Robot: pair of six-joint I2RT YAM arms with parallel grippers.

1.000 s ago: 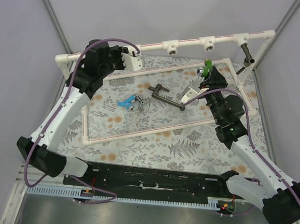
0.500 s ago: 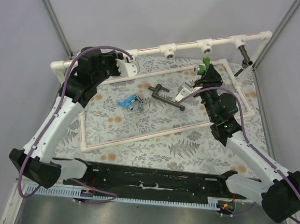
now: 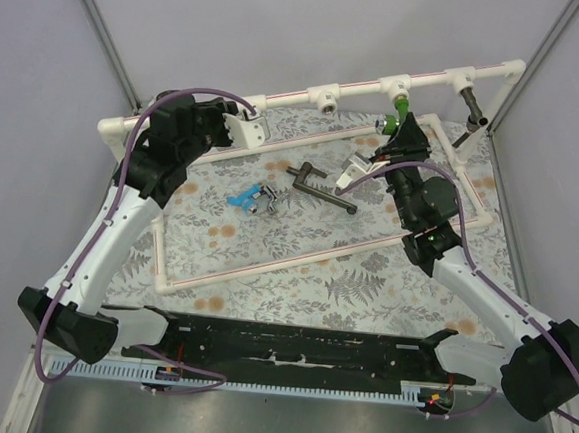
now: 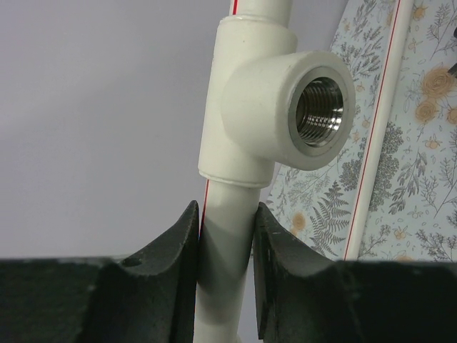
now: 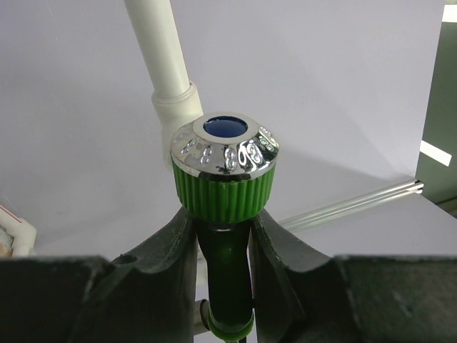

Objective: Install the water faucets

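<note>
Up at the back rail, the green faucet [image 5: 225, 187] sits gripped in the right pincer [image 5: 223, 239]. The black fingers [image 5: 282, 250] are closed narrow on its dark green stem, just under the ribbed cap with its chrome rim and blue top. From above, the faucet is right up against a threaded tee [image 3: 396, 85] on the white pipe rail [image 3: 431, 78]. Over on the other side, the left pincer [image 4: 226, 243] is clamped around the rail pipe just beside another tee [image 4: 282, 107], whose metal thread shows bare. Down on the floral counter [image 3: 365, 273], the light blue faucet [image 3: 239, 199] and the silver faucet [image 3: 267, 197] lie touching. The dark grey lever faucet [image 3: 322, 187] lies just beside them on the right.
</note>
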